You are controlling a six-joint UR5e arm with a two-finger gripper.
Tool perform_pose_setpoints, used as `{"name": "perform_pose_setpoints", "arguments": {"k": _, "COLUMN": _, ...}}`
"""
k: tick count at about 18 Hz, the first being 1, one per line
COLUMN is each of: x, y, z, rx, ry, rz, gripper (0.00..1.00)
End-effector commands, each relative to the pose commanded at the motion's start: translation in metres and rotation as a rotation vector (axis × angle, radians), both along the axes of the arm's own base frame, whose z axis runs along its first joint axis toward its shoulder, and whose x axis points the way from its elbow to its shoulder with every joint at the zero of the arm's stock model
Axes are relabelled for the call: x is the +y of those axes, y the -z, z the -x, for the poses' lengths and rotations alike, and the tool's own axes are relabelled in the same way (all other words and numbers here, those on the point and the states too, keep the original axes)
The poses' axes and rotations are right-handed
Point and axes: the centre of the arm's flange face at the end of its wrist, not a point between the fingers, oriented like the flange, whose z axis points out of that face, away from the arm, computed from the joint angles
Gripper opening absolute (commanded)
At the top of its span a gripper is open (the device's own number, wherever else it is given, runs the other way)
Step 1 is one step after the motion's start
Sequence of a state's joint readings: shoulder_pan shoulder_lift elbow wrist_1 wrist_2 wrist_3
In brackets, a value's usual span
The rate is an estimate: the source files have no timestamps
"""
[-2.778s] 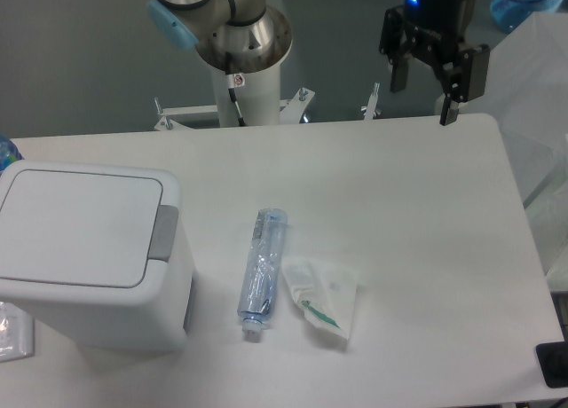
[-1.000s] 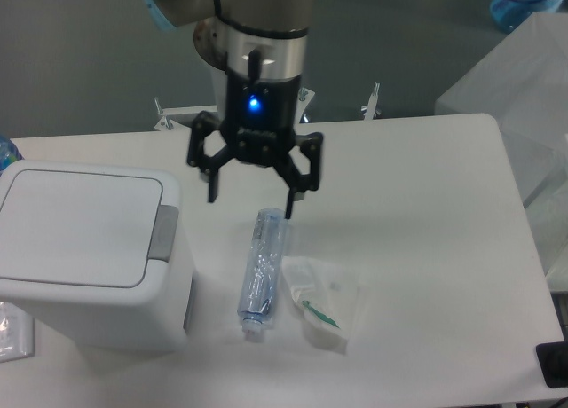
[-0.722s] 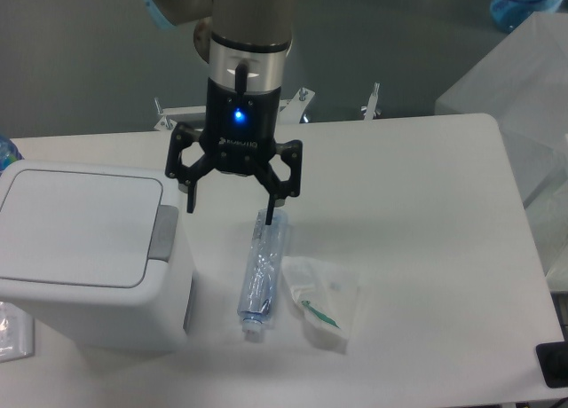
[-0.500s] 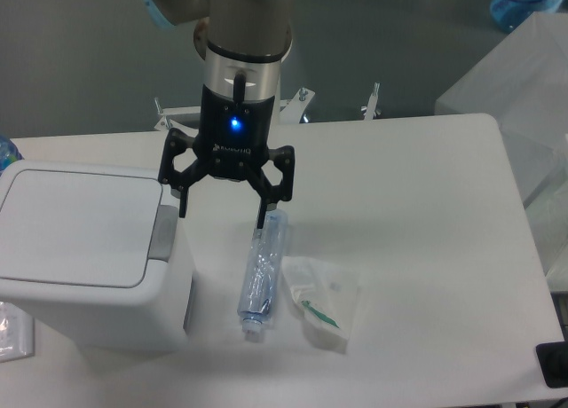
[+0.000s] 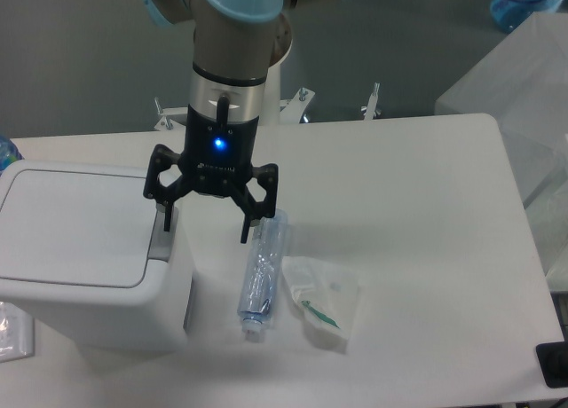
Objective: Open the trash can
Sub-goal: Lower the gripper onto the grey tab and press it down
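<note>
The trash can (image 5: 84, 257) is a boxy white bin at the left of the table, its flat lid down and a grey push tab (image 5: 160, 241) on its right edge. My gripper (image 5: 207, 232) hangs open above the can's right side. Its left fingertip is over the grey tab; whether it touches is unclear. The right fingertip hangs over the table beside the can. Nothing is held between the fingers.
A crushed clear plastic bottle (image 5: 264, 270) lies just right of the gripper, with a clear plastic wrapper (image 5: 324, 299) beside it. A packet (image 5: 13, 333) pokes out at the can's lower left. A plastic-covered object (image 5: 541, 89) stands off the table's right edge.
The arm came from the far right of the table to the can. Over the last second the open gripper slid left and slightly down, ending over the grey tab.
</note>
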State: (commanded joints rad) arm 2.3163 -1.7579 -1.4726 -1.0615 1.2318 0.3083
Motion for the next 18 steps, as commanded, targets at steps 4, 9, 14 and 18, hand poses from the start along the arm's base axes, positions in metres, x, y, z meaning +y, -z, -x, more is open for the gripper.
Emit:
{"name": "perform_pose_setpoints", "arguments": {"k": 4, "x": 0.002, "y": 0.005, "z": 0.002, "rx": -0.003, "ry": -0.003, "rz": 0.006, "gripper": 1.0}}
{"name": "perform_pose_setpoints", "arguments": {"k": 9, "x": 0.003, "y": 0.009, "z": 0.002, "rx": -0.005, "ry": -0.003, "rz": 0.005, "gripper": 1.0}}
{"name": "perform_pose_setpoints", "arguments": {"k": 14, "x": 0.003, "y": 0.012, "z": 0.001, "rx": -0.006, "ry": -0.001, "rz": 0.009, "gripper": 1.0}}
{"name": "perform_pose_setpoints", "arguments": {"k": 18, "x": 0.004, "y": 0.013, "z": 0.002, "rx": -0.001, "ry": -0.001, "rz": 0.003, "gripper": 1.0}}
